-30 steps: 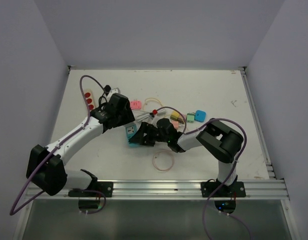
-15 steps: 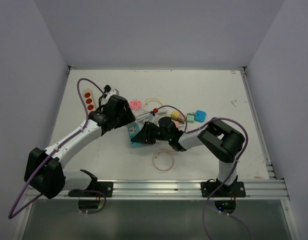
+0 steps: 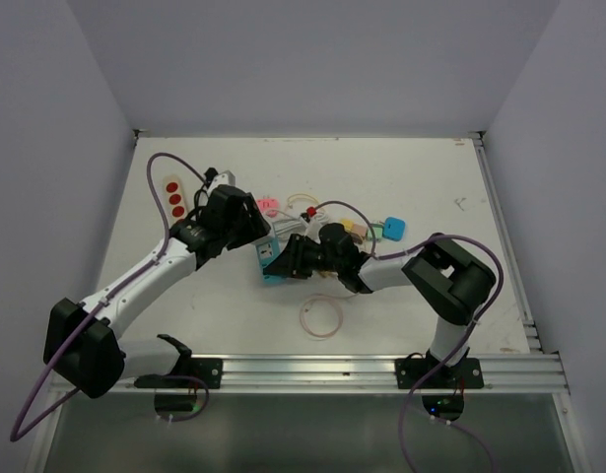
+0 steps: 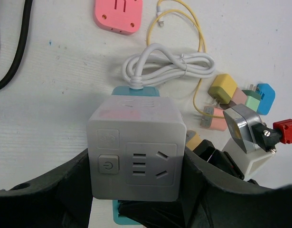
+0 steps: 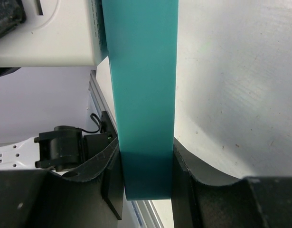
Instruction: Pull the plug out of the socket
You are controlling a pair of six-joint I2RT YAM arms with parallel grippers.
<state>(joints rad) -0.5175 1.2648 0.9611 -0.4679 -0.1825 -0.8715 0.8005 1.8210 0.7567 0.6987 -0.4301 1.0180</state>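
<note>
The pulling-apart step is happening now. The left pincer [image 4: 136,164] is squeezing the white plug cube [image 4: 136,142] from both sides, near the middle of the counter [image 3: 421,177]. The right pincer [image 5: 146,178] is pinching the teal block [image 5: 142,85] stuck to the cube. I think that block is the socket. Next, both pincers need to be gripping tight and pulling opposite ways. The left arm is reaching toward 2 o'clock and the right arm toward 9 o'clock.
</note>
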